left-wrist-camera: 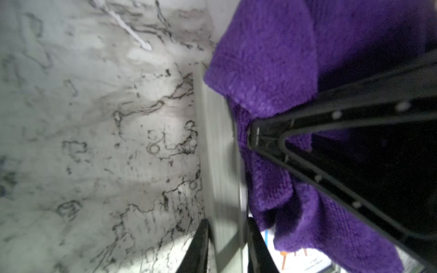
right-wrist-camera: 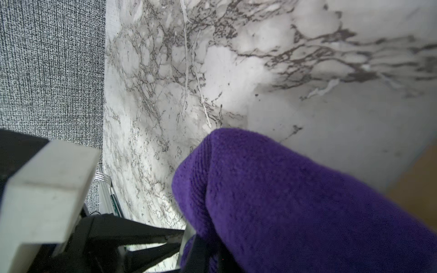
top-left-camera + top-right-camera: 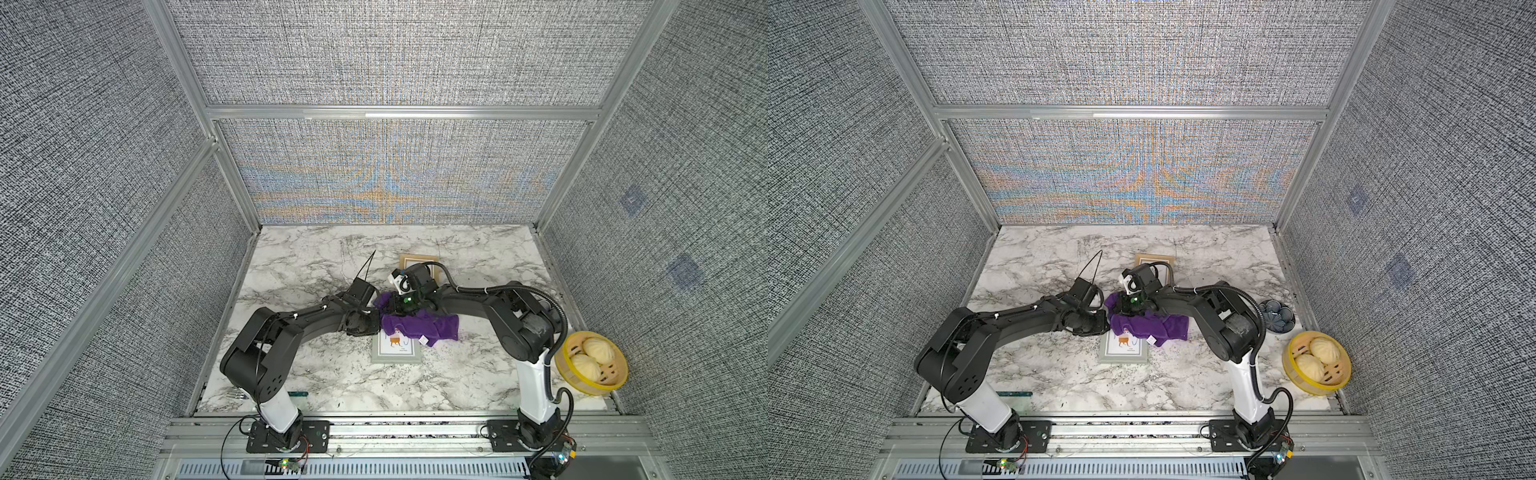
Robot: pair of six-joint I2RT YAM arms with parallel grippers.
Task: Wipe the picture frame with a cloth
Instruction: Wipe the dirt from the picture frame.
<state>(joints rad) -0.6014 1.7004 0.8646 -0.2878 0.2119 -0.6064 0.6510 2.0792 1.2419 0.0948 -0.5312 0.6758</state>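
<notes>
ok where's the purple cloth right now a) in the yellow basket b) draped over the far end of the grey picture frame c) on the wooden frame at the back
b: in a top view the cloth covers the far end of the grey picture frame, whose near end shows bare.

The cloth (image 3: 419, 328) overlies the far end of the picture frame (image 3: 395, 352), a basket (image 3: 578, 382) well to the right.

Purple cloth (image 3: 1154, 328) covers the grey picture frame's (image 3: 1123, 358) far half; a basket (image 3: 1292, 376) with 2 buns (image 3: 1325, 349) sits right
</notes>
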